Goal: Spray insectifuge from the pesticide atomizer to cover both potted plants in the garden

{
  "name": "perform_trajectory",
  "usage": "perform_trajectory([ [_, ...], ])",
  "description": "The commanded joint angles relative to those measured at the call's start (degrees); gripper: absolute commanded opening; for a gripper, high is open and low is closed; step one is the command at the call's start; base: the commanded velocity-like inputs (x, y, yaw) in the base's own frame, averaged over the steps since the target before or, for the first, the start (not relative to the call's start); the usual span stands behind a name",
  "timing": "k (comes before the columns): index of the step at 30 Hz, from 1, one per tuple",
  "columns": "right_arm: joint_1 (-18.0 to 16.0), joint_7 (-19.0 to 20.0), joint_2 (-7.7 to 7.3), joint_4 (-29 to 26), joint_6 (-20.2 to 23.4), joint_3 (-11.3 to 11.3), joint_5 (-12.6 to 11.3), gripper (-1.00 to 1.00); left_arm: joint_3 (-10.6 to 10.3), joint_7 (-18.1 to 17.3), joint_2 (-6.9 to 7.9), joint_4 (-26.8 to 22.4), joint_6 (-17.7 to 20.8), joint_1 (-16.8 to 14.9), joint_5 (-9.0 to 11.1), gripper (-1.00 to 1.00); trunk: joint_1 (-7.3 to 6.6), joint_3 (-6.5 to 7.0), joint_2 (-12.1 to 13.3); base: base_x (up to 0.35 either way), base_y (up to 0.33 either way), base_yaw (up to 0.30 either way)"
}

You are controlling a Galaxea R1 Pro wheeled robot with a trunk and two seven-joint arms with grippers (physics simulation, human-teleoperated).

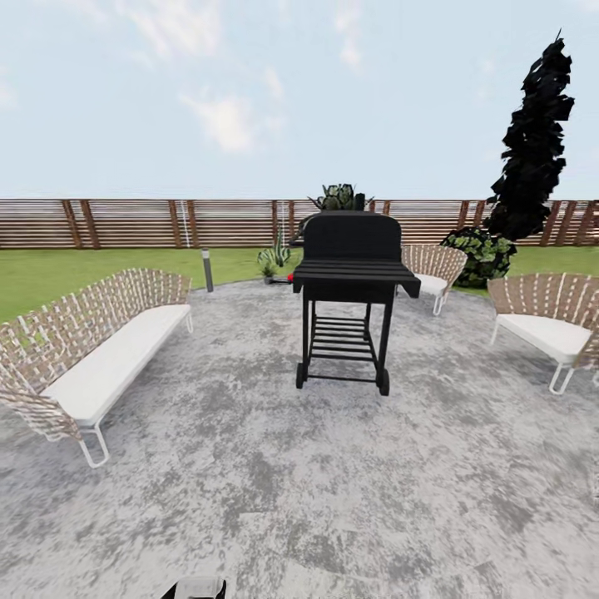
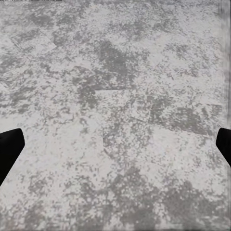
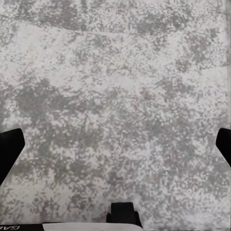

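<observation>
**Grill blocked the way to the plants**

A woven sofa sat left. The potted plants and a red object lay beyond the grill, risking a collision. Left gripper and right gripper were spread, empty.

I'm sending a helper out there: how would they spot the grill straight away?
Find the grey stone paving ringed by woven seats. At its middle stands the grill, in front of the slatted wooden fence. It alone is all black, tall and on wheels; the sofa nearby is low, pale and white-cushioned.
</observation>
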Motion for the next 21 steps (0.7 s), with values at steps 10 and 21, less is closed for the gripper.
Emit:
perform_trajectory([
  [10, -0.04, -0.01, 0.02, 0.05, -0.19, -0.12, -0.07, 1.0, -0.02, -0.01, 0.01, 0.03, -0.18, -0.03, 0.0, 1.0, -0.01, 0.27, -0.04, -0.121, 0.105, -0.251],
  [21, -0.04, -0.01, 0.02, 0.05, -0.19, -0.17, -0.1, 1.0, -0.02, -0.01, 0.02, 0.03, -0.18, -0.03, 0.0, 1.0, -0.01, 0.62, -0.04, -0.042, 0.013, -0.254],
])
